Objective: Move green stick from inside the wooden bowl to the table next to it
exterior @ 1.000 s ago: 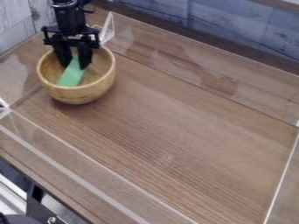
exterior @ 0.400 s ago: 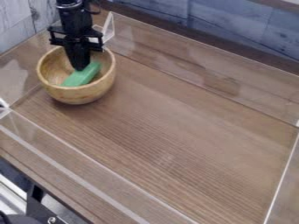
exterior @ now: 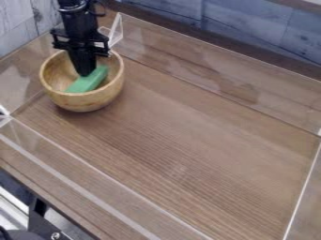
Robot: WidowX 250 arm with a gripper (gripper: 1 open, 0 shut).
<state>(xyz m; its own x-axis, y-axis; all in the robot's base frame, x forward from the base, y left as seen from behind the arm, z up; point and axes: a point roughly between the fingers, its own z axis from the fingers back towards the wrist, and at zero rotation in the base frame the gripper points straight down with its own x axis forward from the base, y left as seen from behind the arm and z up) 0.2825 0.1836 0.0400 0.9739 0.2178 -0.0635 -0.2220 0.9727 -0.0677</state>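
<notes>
So, black gripper (exterior: 85, 67) pressed shut at bright green oblong stick (exterior: 90, 82) in tan wooden bowl (exterior: 56, 95).
Looks light, stiff, slick; grab across its width.

A bright green stick (exterior: 88, 82), flat and oblong, is seen lying tilted inside the round, light tan wooden bowl (exterior: 53, 92), which is set upright near the far left corner of the brown wood-grain table (exterior: 189, 141).

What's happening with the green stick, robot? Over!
Pincer shut on green stick. Stick inside wooden bowl, not yet lifted. Nothing seen blocking the table beside it.
</notes>
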